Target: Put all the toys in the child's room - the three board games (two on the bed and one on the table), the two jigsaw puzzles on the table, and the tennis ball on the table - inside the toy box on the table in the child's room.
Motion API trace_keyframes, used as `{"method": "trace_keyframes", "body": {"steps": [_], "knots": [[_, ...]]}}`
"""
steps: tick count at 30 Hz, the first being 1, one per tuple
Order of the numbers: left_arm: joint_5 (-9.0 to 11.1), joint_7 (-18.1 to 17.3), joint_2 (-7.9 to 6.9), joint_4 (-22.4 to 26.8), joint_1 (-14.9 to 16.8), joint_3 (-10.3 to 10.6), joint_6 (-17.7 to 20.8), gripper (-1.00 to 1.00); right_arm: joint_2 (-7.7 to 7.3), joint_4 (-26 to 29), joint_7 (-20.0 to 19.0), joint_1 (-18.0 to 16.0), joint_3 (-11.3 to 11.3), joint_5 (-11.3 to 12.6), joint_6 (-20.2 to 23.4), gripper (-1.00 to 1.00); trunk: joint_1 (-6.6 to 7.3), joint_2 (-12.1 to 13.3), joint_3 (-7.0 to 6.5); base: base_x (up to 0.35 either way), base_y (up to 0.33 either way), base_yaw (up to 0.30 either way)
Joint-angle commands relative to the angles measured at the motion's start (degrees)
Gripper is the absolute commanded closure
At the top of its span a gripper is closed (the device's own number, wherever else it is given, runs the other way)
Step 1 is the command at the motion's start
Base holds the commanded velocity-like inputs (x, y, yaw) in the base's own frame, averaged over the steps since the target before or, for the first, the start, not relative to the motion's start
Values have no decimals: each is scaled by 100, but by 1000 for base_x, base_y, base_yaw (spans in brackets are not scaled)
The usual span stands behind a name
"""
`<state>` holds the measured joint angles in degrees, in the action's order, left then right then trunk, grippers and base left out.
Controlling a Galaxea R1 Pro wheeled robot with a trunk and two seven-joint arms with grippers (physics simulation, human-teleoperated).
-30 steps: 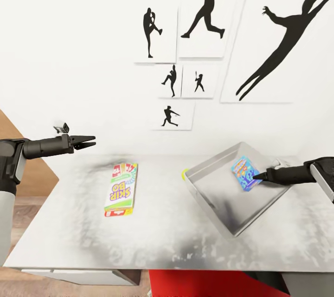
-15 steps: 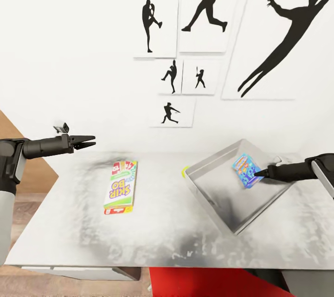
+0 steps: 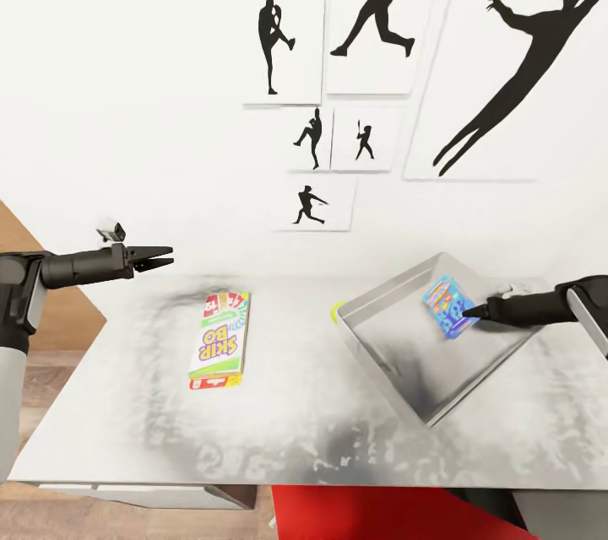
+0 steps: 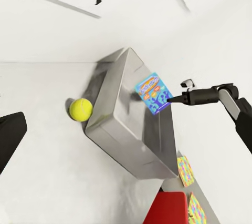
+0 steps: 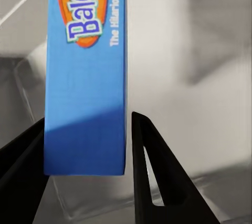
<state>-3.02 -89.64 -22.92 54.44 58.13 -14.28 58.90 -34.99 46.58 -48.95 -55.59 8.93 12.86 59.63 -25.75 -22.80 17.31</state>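
The blue board game (image 3: 447, 306) hangs over the toy box (image 3: 397, 348), pinched at its edge between the right gripper's (image 3: 466, 313) fingers. We judge the placing step is in hand; next, the fingers must part. The left gripper (image 3: 160, 256), fingers wide open, holds nothing, above the table (image 3: 279, 430).

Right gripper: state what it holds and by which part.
The right gripper holds the blue board game by one short end, over the toy box.
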Motion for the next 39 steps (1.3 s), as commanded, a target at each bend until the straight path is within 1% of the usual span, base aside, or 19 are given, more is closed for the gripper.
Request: {"method": "trace_keyframes", "body": {"steps": [1,7,16,23,26,31,39], "knots": [[-32,-36,-2,2,7,-4,61,-100,-18,7,16,-15,21,44,37,100,-3,-12,11,0,0,0],[-39,-36,-2,0,70,-4,60,-100,-12,6,21,-26,17,34,37,100,-3,-12,31,0,0,0],[-38,-36,7,3,84,-4,64,-100,14,1,48,-34,12,32,37,100,-3,-12,109,0,0,0],[-40,-36,12,2,84,-4,62,-100,6,8,60,-40,12,21,37,100,-3,-12,175,0,0,0],[-40,-36,10,4,84,-4,64,-100,4,8,61,-88,12,18,37,100,-3,-12,203,0,0,0],[-41,-36,12,1,84,-4,61,-100,8,6,61,-276,15,15,37,100,-3,-12,250,0,0,0],[-41,-36,2,5,84,-3,60,-100,5,10,70,-309,13,15,37,100,-3,-12,326,0,0,0]]}}
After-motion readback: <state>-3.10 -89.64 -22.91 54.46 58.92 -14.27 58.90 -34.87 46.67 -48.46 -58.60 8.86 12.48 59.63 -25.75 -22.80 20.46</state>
